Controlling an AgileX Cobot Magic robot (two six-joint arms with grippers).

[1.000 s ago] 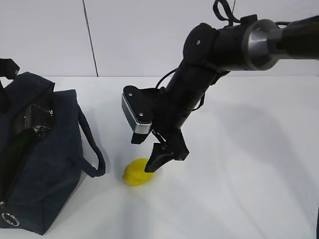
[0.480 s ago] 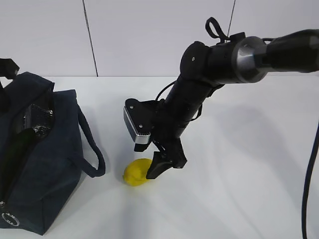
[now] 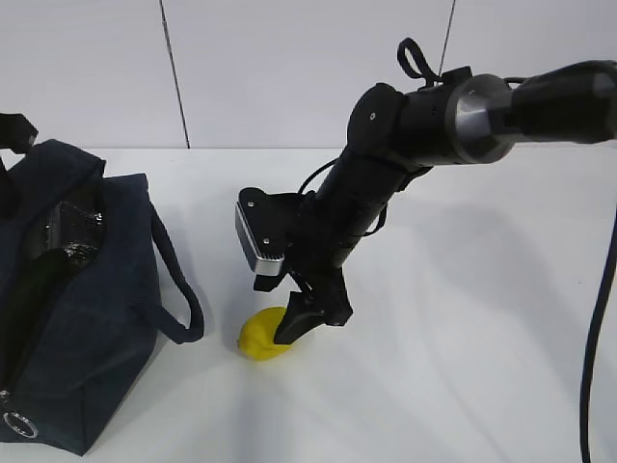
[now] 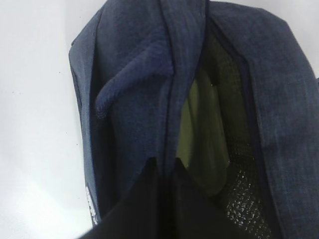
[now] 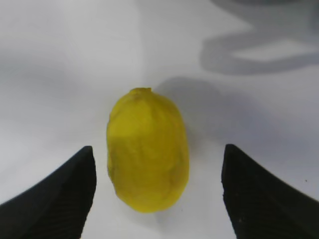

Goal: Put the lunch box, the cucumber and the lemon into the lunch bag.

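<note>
The lemon (image 3: 260, 336) lies on the white table (image 3: 463, 318), just to the right of the lunch bag (image 3: 87, 318) and apart from it. In the right wrist view the lemon (image 5: 147, 149) rests lengthwise between the two dark fingers (image 5: 60, 194) of the right gripper (image 5: 157, 191), with a clear gap of table on either side; the jaws stand wide and touch nothing. In the exterior view the right gripper (image 3: 307, 316) hangs low over the fruit, its near finger overlapping the lemon's right end, while the black arm slants down from the upper right.

The lunch bag stands at the left edge with its top open and one strap handle (image 3: 178, 289) drooping over its right side toward the table; a silver ring pull (image 3: 19, 424) shows at its near lower corner. Inside, a long dark green shape, the cucumber (image 3: 39, 280), lies along the opening. The left wrist view shows the left gripper (image 4: 164, 169) closed tight on a fold of the bag's navy fabric (image 4: 179, 74) at the opening's edge, with a long green shape (image 4: 202, 134), the cucumber, visible within.
</note>
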